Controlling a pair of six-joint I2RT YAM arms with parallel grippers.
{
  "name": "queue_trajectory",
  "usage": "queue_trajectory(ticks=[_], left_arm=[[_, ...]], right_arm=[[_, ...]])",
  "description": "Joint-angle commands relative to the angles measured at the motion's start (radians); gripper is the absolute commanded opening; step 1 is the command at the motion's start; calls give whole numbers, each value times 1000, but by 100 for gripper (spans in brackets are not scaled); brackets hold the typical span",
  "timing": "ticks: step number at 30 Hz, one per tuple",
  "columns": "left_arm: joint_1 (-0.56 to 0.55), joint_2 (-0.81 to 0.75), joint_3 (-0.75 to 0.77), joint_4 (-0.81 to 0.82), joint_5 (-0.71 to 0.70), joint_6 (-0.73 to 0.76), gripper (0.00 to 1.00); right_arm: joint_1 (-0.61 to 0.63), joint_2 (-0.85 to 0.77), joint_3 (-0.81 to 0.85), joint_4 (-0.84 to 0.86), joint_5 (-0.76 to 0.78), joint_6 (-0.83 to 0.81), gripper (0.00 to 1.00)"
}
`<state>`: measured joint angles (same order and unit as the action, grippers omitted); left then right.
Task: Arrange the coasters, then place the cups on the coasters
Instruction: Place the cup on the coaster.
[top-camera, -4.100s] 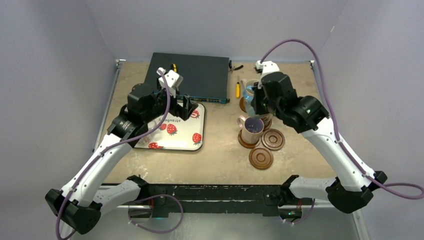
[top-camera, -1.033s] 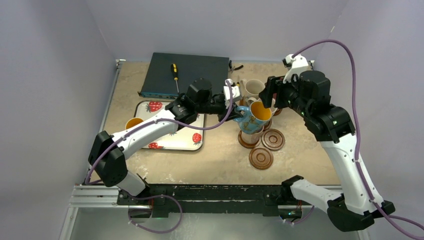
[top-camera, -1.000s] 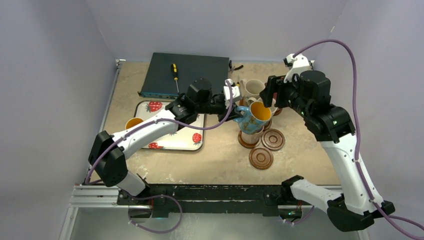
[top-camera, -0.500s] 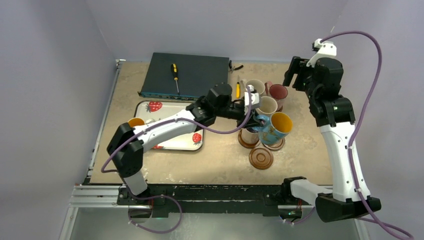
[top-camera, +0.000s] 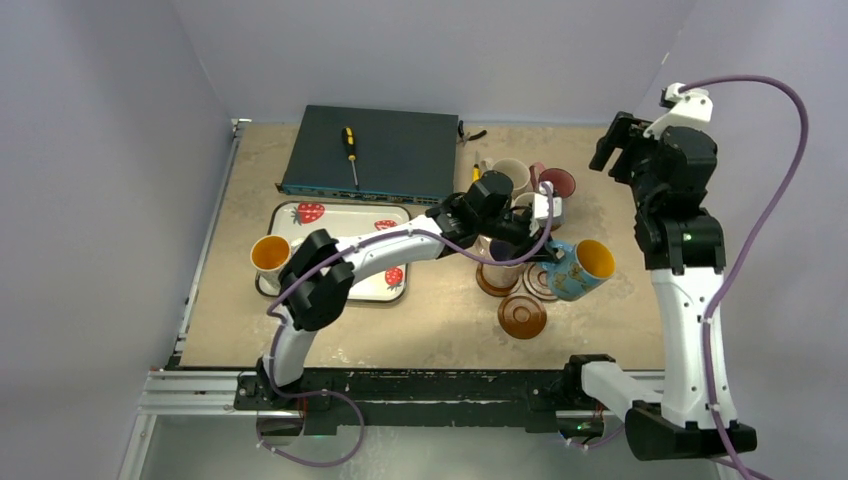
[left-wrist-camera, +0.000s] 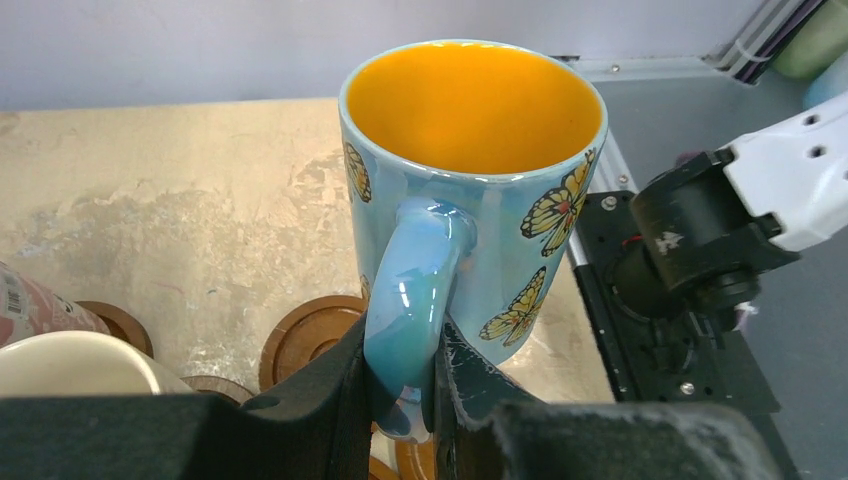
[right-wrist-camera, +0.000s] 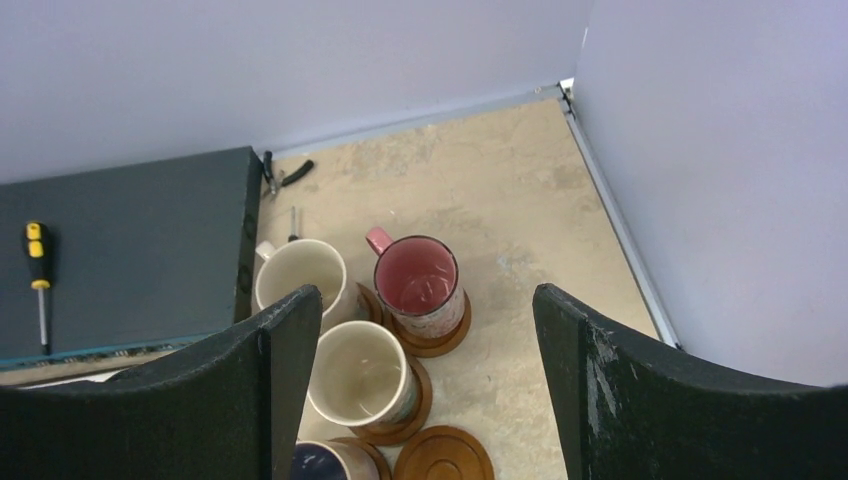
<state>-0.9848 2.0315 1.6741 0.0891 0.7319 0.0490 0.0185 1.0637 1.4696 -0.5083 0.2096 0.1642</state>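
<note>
Blue mug (top-camera: 580, 268) hangs tilted, mouth toward 3 o'clock, at 4 o'clock of the mug cluster. Its handle is pinched between the nearly closed jaws of the left gripper (left-wrist-camera: 405, 395). Near it lie 2 bare coasters (top-camera: 522, 317), 1 of them at 6 o'clock of the cluster. Right gripper (right-wrist-camera: 425, 300) is spread wide and holds nothing — it sits high at 1 o'clock, over 4 mugs (right-wrist-camera: 418, 280) standing on coasters. 1 orange-lined mug (top-camera: 270, 252) sits at the 9 o'clock edge of the tray (top-camera: 345, 285).
</note>
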Motion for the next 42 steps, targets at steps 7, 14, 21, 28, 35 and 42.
queue_trajectory(ticks=[7,14,21,28,35,42], left_arm=[[-3,96,195,92,70,117,0],[14,142,205,77,82,177,0],[16,172,205,24,46,247,0],[16,212,256,-23,31,290,0],[22,268,332,-81,18,331,0],[25,302,378,-134,-5,361,0]], right_arm=[[-2,-113,40,74,-59,-8,80],[-2,-128,33,82,-102,-5,80],[-2,-139,7,102,-110,-1,80],[-2,-137,-7,114,-130,12,79],[-2,-141,-22,114,-140,13,79],[-2,-141,-39,124,-149,11,79]])
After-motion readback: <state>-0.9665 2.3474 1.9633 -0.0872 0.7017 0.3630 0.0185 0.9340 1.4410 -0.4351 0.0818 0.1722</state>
